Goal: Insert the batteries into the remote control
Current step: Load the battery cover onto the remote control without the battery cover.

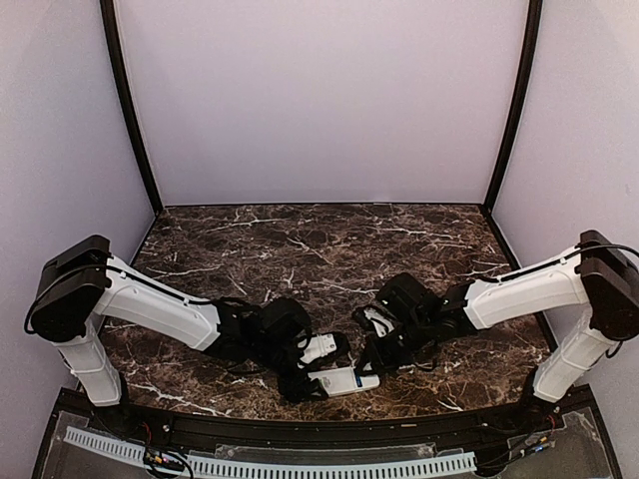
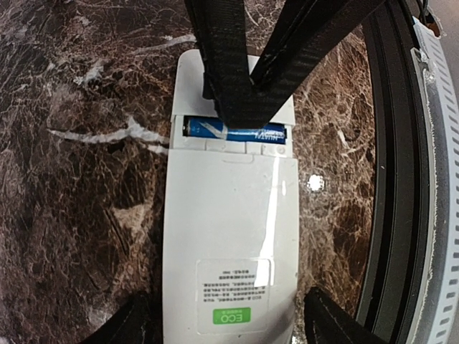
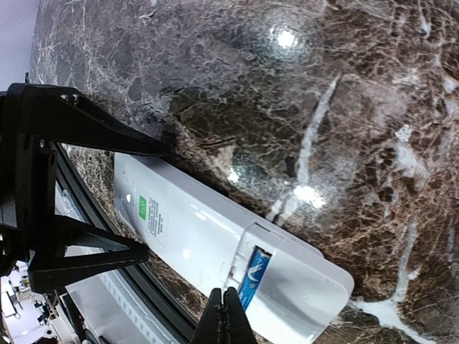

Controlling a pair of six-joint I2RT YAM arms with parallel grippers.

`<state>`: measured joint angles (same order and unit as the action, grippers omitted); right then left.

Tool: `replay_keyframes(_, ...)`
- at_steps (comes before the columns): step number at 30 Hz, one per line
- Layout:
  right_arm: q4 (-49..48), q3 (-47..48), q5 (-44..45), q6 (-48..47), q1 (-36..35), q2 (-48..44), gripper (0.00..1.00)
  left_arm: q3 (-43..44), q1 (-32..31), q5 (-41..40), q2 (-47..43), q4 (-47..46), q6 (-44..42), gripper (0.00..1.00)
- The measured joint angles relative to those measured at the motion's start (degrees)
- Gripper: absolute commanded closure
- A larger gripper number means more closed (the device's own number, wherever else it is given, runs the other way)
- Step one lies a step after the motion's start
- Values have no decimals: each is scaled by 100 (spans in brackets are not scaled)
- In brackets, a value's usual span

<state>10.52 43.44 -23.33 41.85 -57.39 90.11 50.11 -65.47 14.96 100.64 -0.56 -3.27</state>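
Inspection at the near edge of the dark marble-patterned table (image 2: 79, 186): the flat white rectangular plastic remote control (image 2: 229, 215) lies back-up between the two arms. Its long axis runs roughly along that table edge, and its battery bay is uncovered at one end. One slim blue cylindrical battery (image 2: 203, 127) lies in the bay, crosswise to the remote control's length. No second battery is visible, and the rest of the bay is largely hidden. The left gripper (image 2: 226, 315) straddles the opposite, labelled end with one finger beside each long edge, without clamping the body across its width. The right gripper (image 2: 240, 118) is closed with its fingertips pressed together, holding nothing. It reaches in from beyond the bay end, and its tip is down on the middle of the battery. The right arm is therefore the nearer one to the battery, directly above it and bearing across its axis. In my judgement the step in hand is seating this cell. Whether it sits fully home cannot be determined, because the fingers cover its centre.
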Motion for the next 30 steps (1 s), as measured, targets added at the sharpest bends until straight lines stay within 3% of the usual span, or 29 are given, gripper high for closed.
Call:
replay_keyframes(9, 286, 107, 76, 7, 2, -232, 100, -98, 0, -4, -236, 210, 7, 26)
replay_keyframes(14, 907, 127, 662, 68, 74, -721, 100, -400, 0, -83, -1165, 365, 136, 28)
replay_keyframes(16, 1211, 162, 935, 101, 87, -824, 100, -494, 0, -177, -1578, 363, 313, 38)
replay_keyframes(20, 1799, 251, 1493, 240, 52, -706, 100, -767, 0, -592, -2192, 485, 1005, 68)
replay_keyframes(26, 2295, 496, 2009, 372, -162, -9, 100, -1182, -31, -970, -2205, 942, 2190, 94)
replay_keyframes(30, 2365, 748, 2135, 446, -354, 282, 100, -1333, -118, -970, -1864, 1054, 2662, 100)
